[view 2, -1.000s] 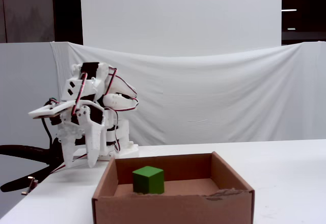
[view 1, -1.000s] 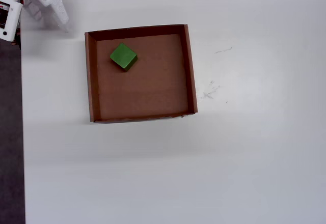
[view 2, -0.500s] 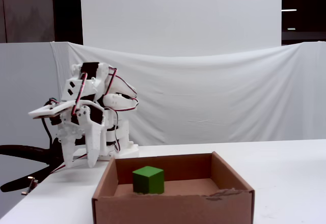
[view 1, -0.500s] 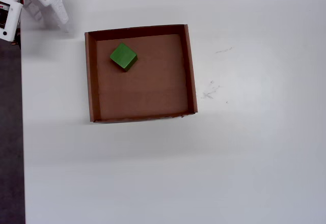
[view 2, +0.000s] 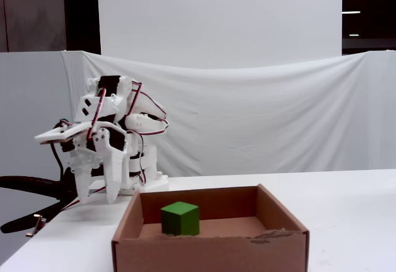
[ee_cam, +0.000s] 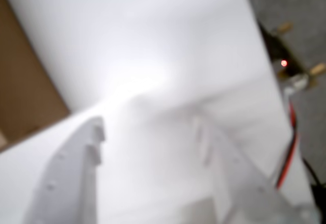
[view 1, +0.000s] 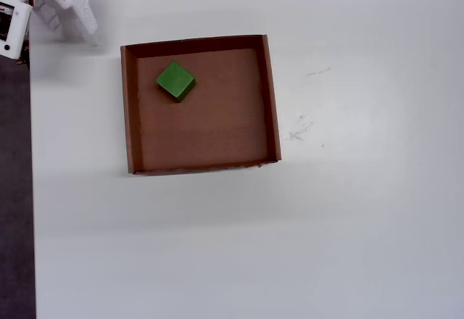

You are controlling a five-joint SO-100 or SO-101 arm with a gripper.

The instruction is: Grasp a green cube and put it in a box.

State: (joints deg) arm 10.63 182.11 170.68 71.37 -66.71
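- white table: faint scuff marks well right of gripper, overhead view
- white cloth backdrop behind gripper, fixed view
- red LED, red wire right of gripper, wrist view

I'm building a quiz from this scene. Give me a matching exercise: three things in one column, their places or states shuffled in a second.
Things:
1. green cube
2. box
3. gripper

Places or states:
A. open, empty, off to the box's side in the fixed view
B. on the white table, holding one item
C. on the brown floor near a corner

Pairs: 1-C, 2-B, 3-A
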